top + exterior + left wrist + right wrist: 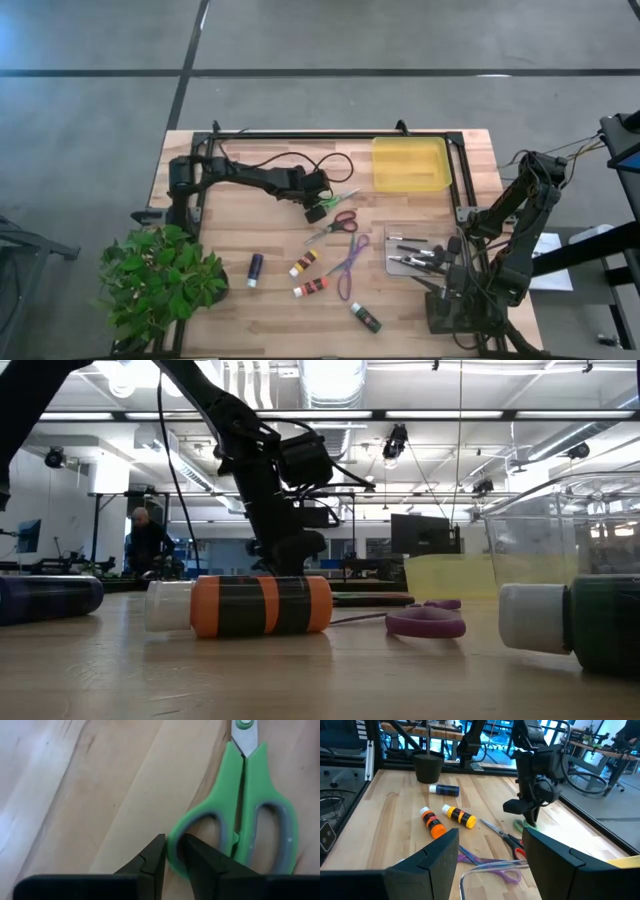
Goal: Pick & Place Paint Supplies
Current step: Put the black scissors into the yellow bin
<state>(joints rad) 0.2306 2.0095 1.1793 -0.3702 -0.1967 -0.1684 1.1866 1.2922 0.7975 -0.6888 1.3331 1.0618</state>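
High view: the left tool (317, 207) sits low over the desk (270, 235) at the handle end of the green scissors (343, 196), just beside the red scissors (338, 224). The purple scissors (350, 262) lie nearer the desk's middle, with the purple tube (254, 269), yellow tube (303, 263), orange tube (311, 287) and green tube (365, 318) spread along the front. A yellow bin (410, 164) stands at the far edge. The brushes (412, 252) rest in a clear tray (396, 233) at the right.

Risks from this position:
- The left wrist view shows the tool fingers (150, 862) nearly closed, one on each side of the rim of one handle loop of the green scissors (240, 820). The bite appears to cover only a thin edge of plastic (contact cannot be confirmed). A lift from so shallow a grip could let the scissors slip out or swing.
- The grip is far from the blades, so the scissors would likely hang blade-down and pivot, which could make placement in a bin inexact.
- The red scissors lie close by; a dragged or dropped pair could knock them.

Tool state: the left tool is narrow, pinching at the handle rim but not yet clearly carrying it. The right tool (492, 852) waits near the tray, partly open and holding nothing.
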